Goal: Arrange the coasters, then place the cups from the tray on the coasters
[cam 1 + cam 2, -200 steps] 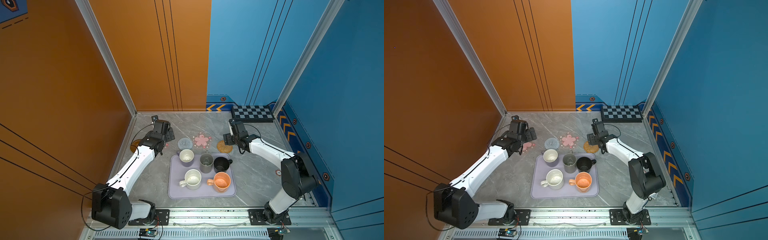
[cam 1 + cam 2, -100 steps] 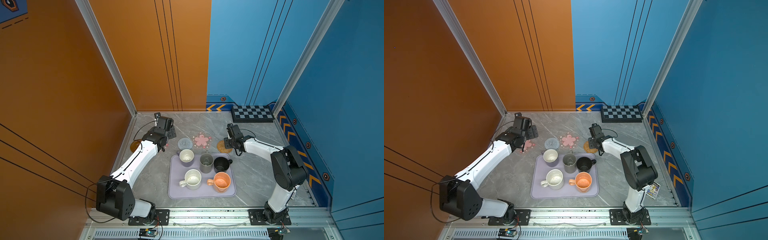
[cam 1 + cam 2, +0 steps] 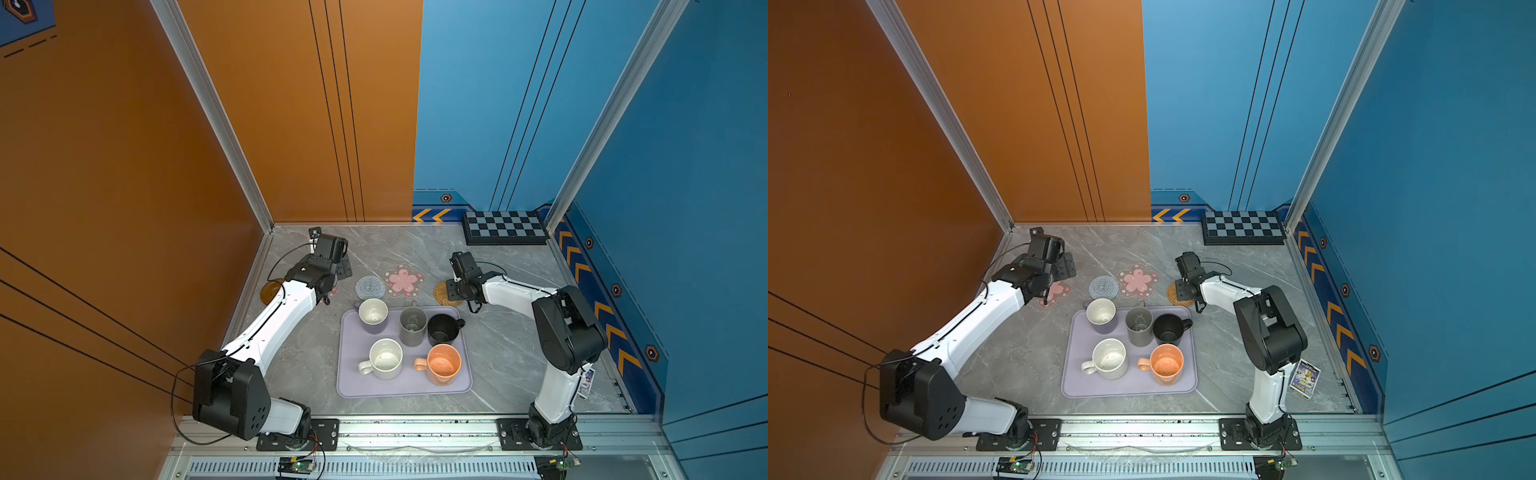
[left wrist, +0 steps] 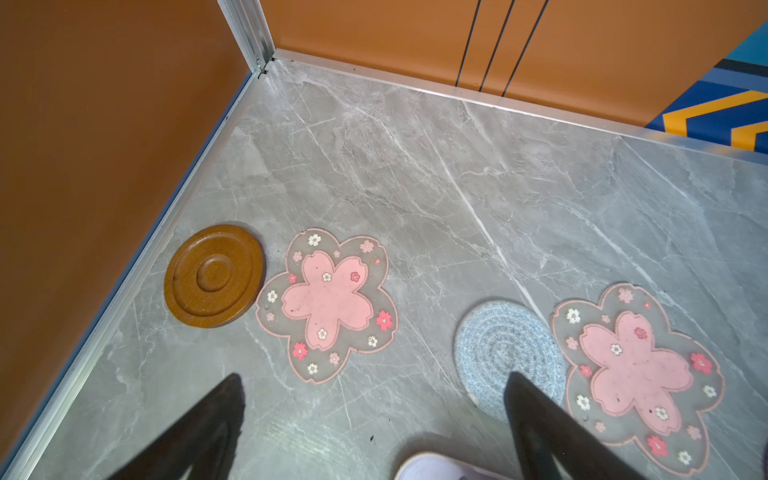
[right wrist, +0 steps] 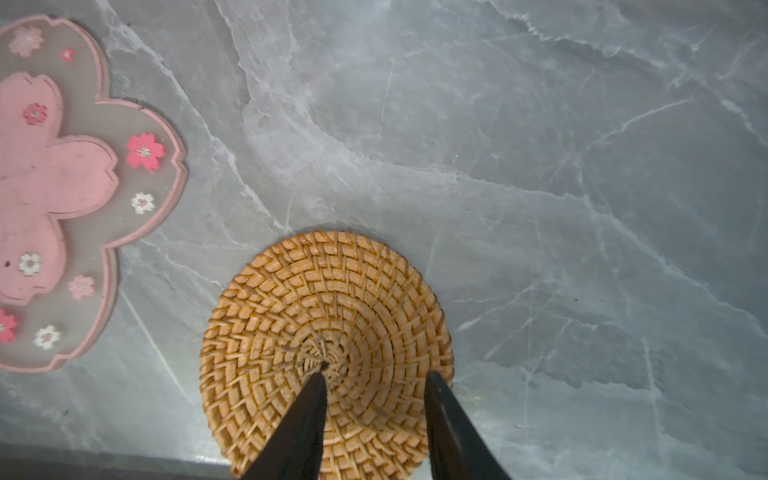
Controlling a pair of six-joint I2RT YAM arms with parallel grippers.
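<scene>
- Rattan coaster [image 5: 328,316], tan and round, flat on the grey marble bench [image 3: 519,353], right of its middle.
- Right gripper [image 5: 376,374] down over it, jaws narrowed, one fingertip at the centre, the other at the rim; gripping or only touching, impossible to tell.
- Left gripper [image 4: 374,378] spread wide, holding nothing, above bare bench between the first pink flower coaster [image 4: 328,303] and the grey-blue woven coaster [image 4: 498,349].
- Brown wooden disc [image 4: 214,276] by the left edge, just beside the first pink flower coaster.
- Second pink flower coaster [image 4: 636,374] edge to edge with the woven one.
- Lavender tray [image 3: 399,384] toward the front edge, centred, carrying five upright cups: lavender cup [image 3: 373,316], grey cup [image 3: 412,326], black cup [image 3: 442,328], white speckled cup [image 3: 385,358], orange cup [image 3: 444,363].
- Checkered board [image 3: 505,227] at the back right corner.
</scene>
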